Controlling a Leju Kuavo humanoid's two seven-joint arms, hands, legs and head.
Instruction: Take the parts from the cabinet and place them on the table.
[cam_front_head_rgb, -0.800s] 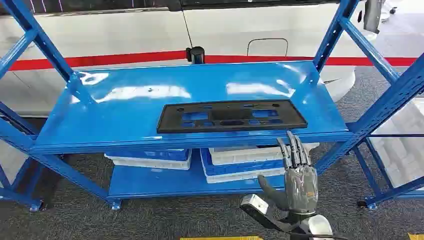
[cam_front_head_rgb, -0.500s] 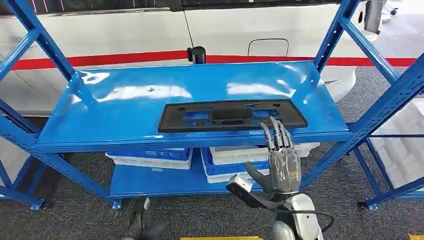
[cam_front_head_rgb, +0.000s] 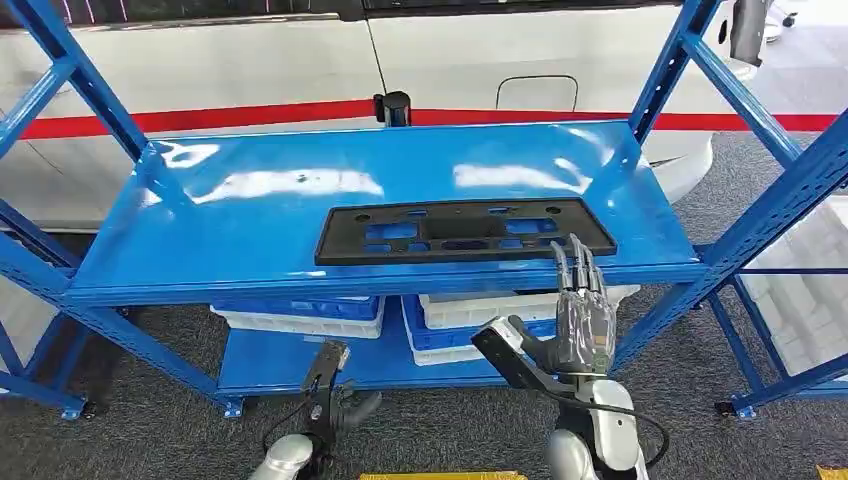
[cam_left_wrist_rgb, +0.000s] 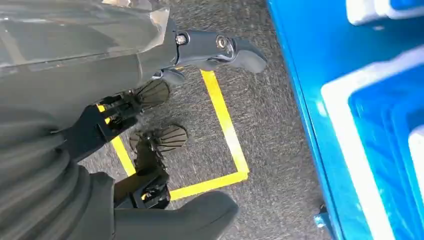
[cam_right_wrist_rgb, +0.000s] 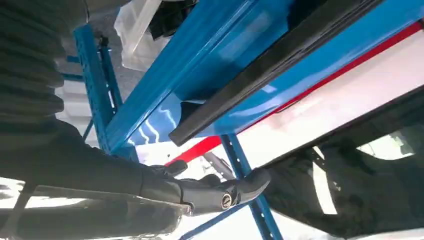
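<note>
A flat black plastic part (cam_front_head_rgb: 463, 230) with several cut-outs lies near the front of the blue cabinet's upper shelf (cam_front_head_rgb: 250, 230). My right hand (cam_front_head_rgb: 583, 315) is raised in front of the shelf edge, below the part's right end. Its fingers are straight and apart, their tips reach the shelf's front lip, and it holds nothing. In the right wrist view the part's dark edge (cam_right_wrist_rgb: 280, 65) runs just above the fingers (cam_right_wrist_rgb: 220, 192). My left hand (cam_front_head_rgb: 330, 395) hangs low in front of the lower shelf with its fingers (cam_left_wrist_rgb: 220, 47) spread and holding nothing.
White and blue bins (cam_front_head_rgb: 480, 330) are stacked on the lower shelf. Blue uprights (cam_front_head_rgb: 760, 215) frame the cabinet on both sides. A white vehicle body with a red stripe (cam_front_head_rgb: 250, 70) stands behind. Yellow floor tape (cam_left_wrist_rgb: 225, 125) marks the grey carpet.
My right hand has risen and its fingertips now reach the shelf's front edge under the part. My left hand has come up into the head view. The part has not moved.
</note>
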